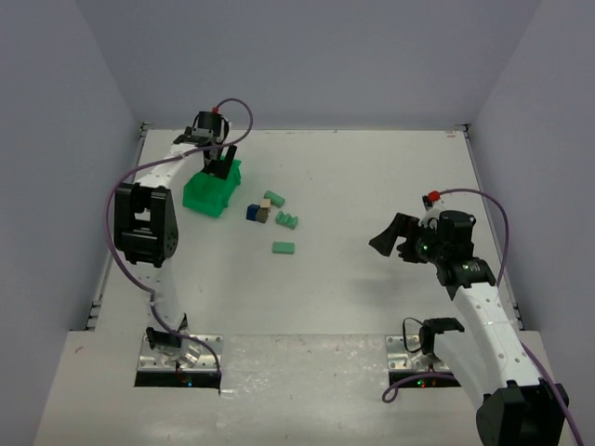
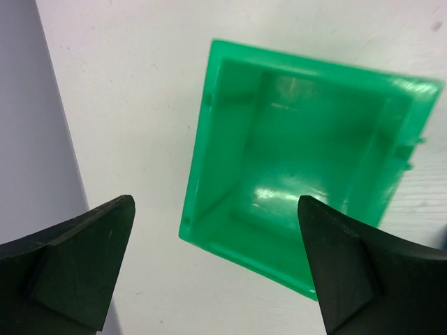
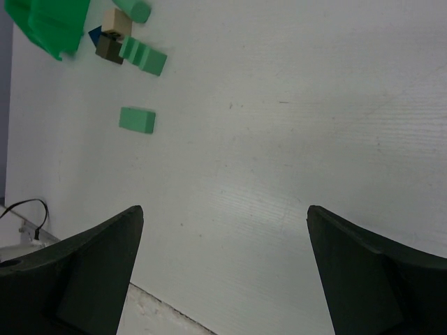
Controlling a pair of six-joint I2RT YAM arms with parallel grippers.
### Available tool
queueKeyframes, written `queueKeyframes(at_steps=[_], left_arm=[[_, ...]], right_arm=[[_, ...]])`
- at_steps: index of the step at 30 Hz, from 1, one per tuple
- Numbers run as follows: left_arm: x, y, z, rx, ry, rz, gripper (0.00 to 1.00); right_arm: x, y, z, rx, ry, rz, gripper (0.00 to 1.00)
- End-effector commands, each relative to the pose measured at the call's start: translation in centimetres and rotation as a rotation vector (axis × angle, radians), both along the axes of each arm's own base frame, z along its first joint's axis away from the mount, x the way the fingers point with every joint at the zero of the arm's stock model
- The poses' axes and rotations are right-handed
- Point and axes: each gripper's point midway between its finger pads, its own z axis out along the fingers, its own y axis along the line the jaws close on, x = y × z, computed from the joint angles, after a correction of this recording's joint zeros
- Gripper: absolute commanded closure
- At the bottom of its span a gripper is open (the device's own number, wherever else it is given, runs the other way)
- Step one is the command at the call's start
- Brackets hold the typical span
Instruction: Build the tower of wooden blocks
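No tower stands. Small wooden blocks lie loose mid-table: a dark blue piece (image 1: 252, 213) against a tan block (image 1: 265, 208), a pale green rounded block (image 1: 273, 198), a notched pale green block (image 1: 286, 220) and a flat pale green block (image 1: 284, 248). The right wrist view shows them at its top left: blue (image 3: 94, 33), tan (image 3: 117, 22), notched green (image 3: 143, 57), flat green (image 3: 137, 120). My left gripper (image 1: 220, 172) (image 2: 216, 279) is open and empty over the bright green bin (image 1: 209, 193). My right gripper (image 1: 384, 243) (image 3: 225, 279) is open and empty, well right of the blocks.
The green plastic bin (image 2: 300, 160) shows an empty inside and sits at the back left, just left of the blocks. A dark brown block (image 3: 110, 49) lies against the tan one. The left wall (image 2: 35, 139) is close to the bin. White tabletop (image 1: 372, 186) lies between the arms.
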Motion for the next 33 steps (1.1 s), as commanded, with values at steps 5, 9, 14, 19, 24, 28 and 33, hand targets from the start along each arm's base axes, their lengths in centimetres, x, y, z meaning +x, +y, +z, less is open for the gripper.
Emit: queueKeyframes(at_steps=[5,9,14,19,24,28,33], left_arm=[[-1.6,-6.1,18.5,-0.562,-0.514,0.124,0.0],[-6.5,-8.8,19.1,-0.657,-0.626,0.141,0.0],[-11.1,-12.3,14.8,-0.686,-0.637,0.179,0.0],[-14.1,-12.2,10.8,-0.738,-0.618,0.2,0.0],[-15.9,-12.3,9.5,-0.79,-0.627,0.174,0.0],[-16.3,-12.1,8.5,-0.788,-0.623,0.171,0.0],[-16.3,-11.5,9.0,-0.792,-0.655,0.205,0.0]], right_arm=[[0.5,1.8,3.3,-0.043,-0.219,0.204,0.01],[0.1,3.6,3.1,-0.093,-0.232,0.289,0.01],[1.2,6.5,1.7,-0.226,-0.203,0.369,0.01],[4.5,10.7,1.7,-0.291,-0.262,0.473,0.01],[7.4,14.7,-1.2,-0.449,-0.305,0.594,0.01],[11.3,18.2,-3.0,-0.548,-0.361,0.651,0.01],[13.8,21.3,-4.1,-0.558,-0.393,0.706,0.02]])
